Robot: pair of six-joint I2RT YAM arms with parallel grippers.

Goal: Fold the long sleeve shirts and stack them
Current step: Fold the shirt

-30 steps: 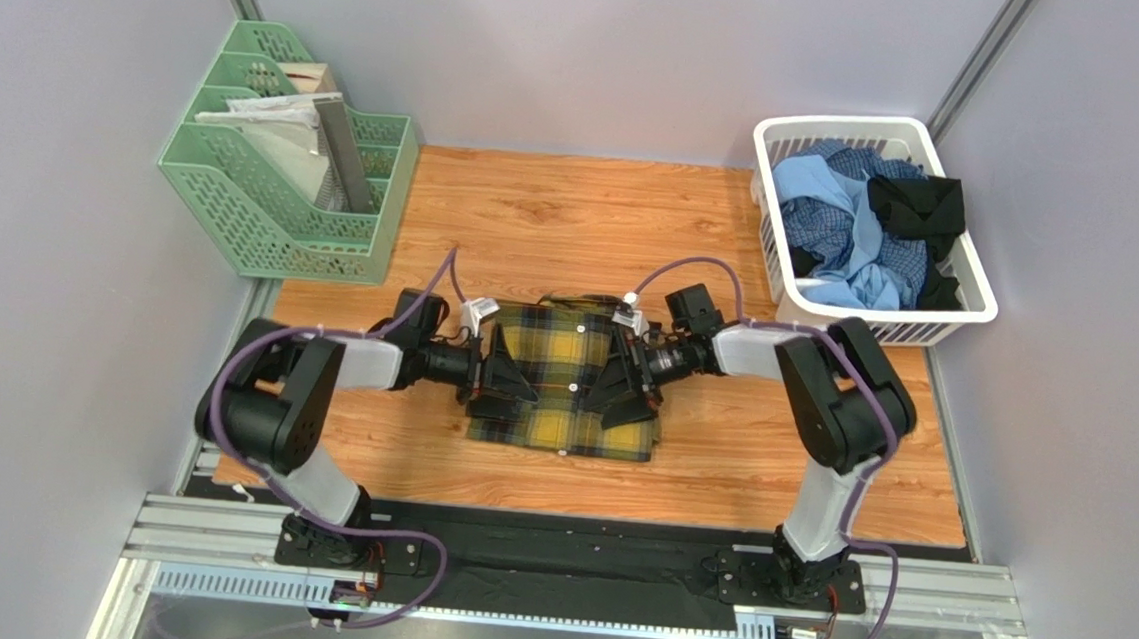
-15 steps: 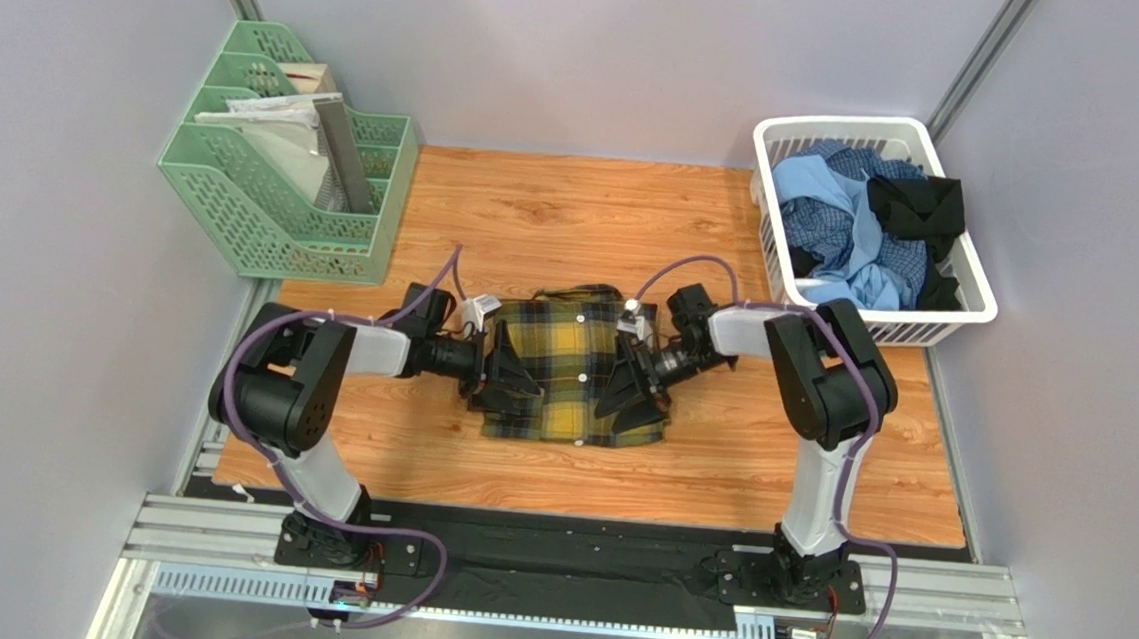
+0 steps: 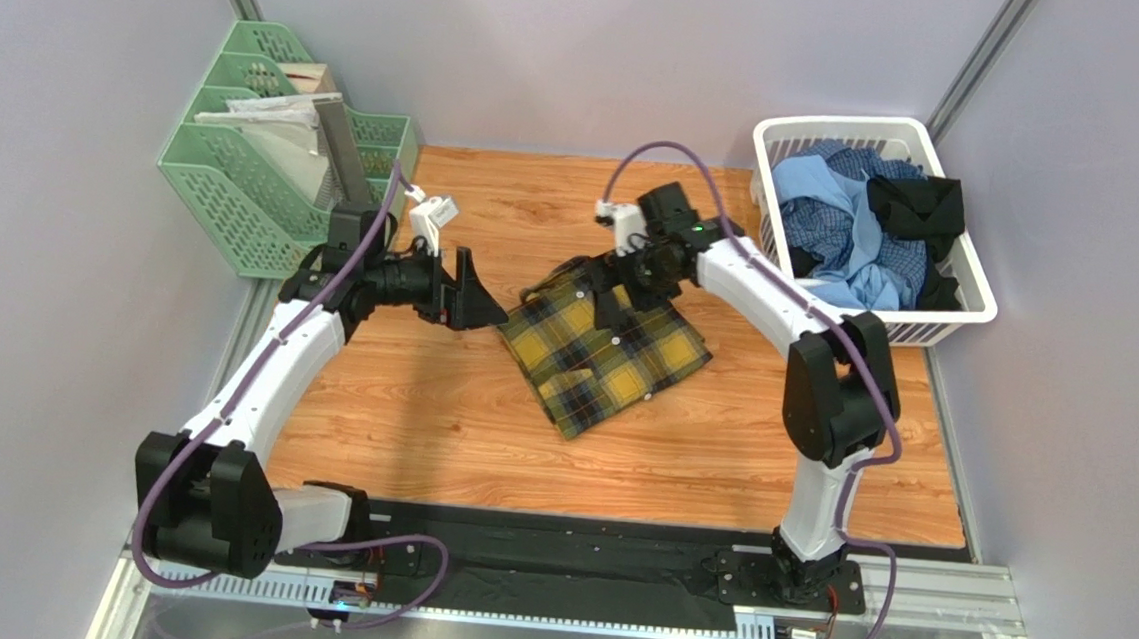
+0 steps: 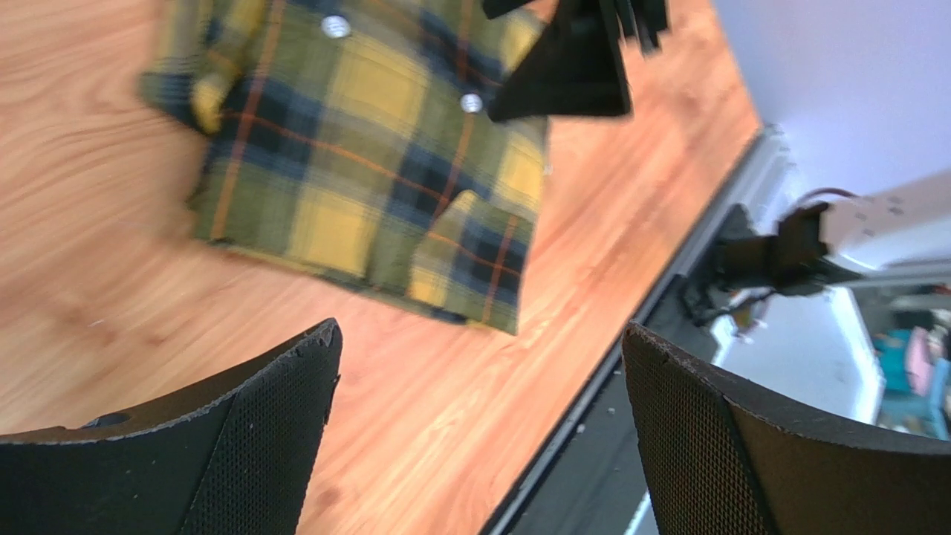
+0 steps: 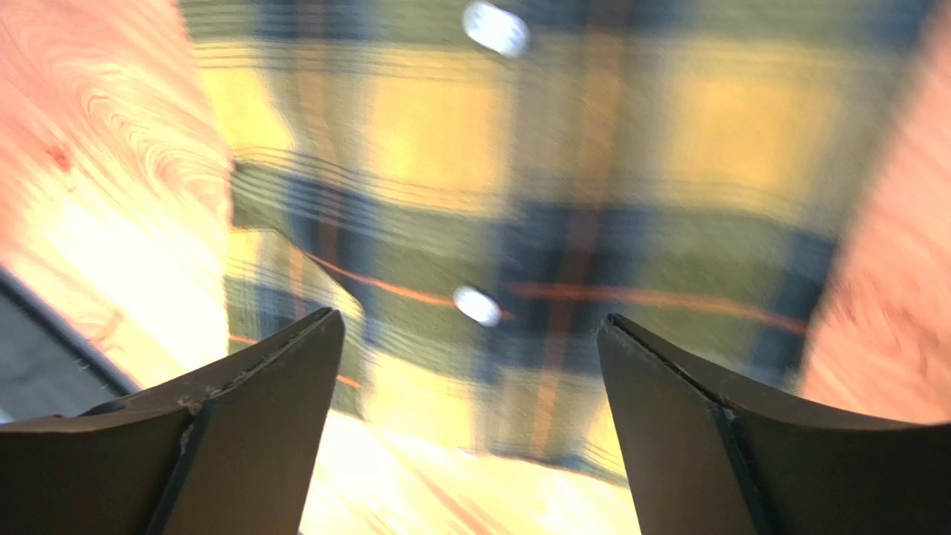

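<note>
Left claw [image 3: 480, 305] and right claw [image 3: 611, 290] gape wide.

Folded plaid shirt [image 3: 604, 348] lies flat and skewed at the middle of the table [image 3: 522, 437], left gripper [image 3: 475, 295] just beside its left corner with jaws spread and clear of the cloth, right gripper [image 3: 620, 290] over its far edge, white basket [image 3: 883, 128] holding blue and black shirts [image 3: 839, 218] at far right, green file rack [image 3: 276, 194] at far left.

The wooden desk [image 3: 418, 414] has a folded plaid shirt [image 3: 604, 349] lying in the middle. A green rack [image 3: 238, 191] sits far left, a white basket [image 3: 845, 127] far right.
</note>
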